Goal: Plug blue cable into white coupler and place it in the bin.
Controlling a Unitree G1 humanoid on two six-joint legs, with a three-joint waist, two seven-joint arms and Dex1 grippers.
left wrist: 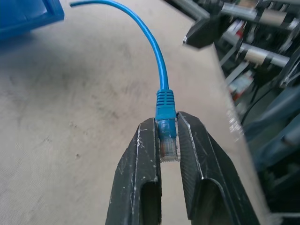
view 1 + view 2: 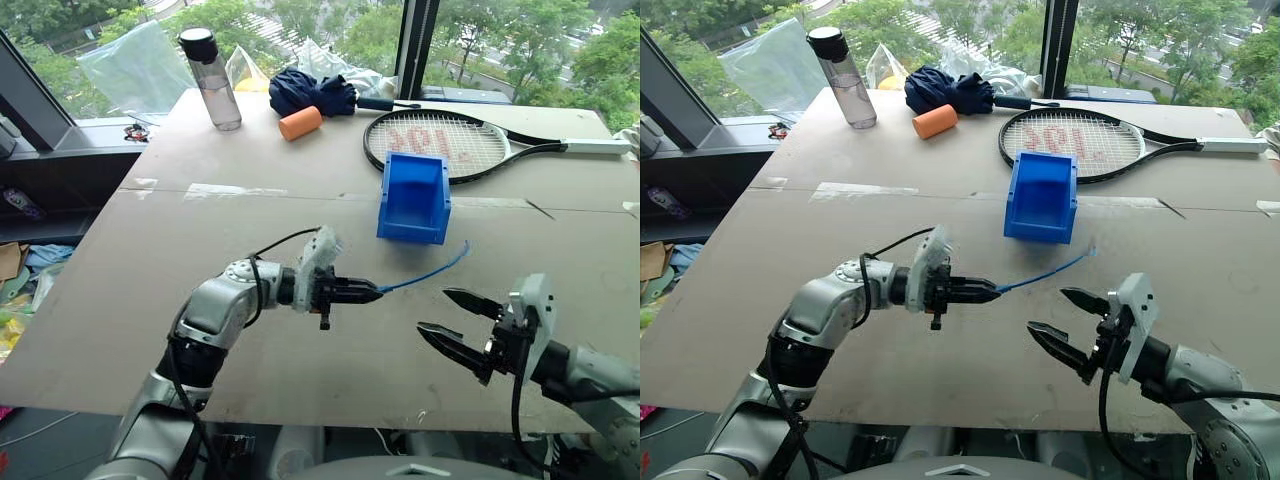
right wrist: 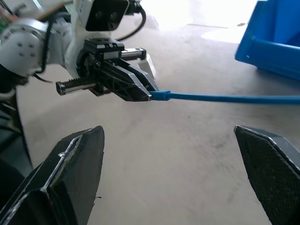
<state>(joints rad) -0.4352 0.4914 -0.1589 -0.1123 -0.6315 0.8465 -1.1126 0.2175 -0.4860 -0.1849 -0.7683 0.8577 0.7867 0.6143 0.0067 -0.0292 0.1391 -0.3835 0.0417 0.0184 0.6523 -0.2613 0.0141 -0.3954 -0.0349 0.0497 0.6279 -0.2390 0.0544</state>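
Over the brown board tabletop in the left eye view, the left gripper was clamped on the plug end of the thin blue cable, which arced off toward the boxy plastic bin. Right gripper hung nearby, black fingers spread wide, nothing in them. Behind the bin: strung tennis racket, orange foam cylinder, folded dark blue umbrella, clear water bottle.

Left wrist view: scuffed black fingers pinched the clear plug, ribbed blue boot just past the tips, bin corner beyond.

Right wrist view: textured pads wide apart, the cable running level between the other gripper and the bin.
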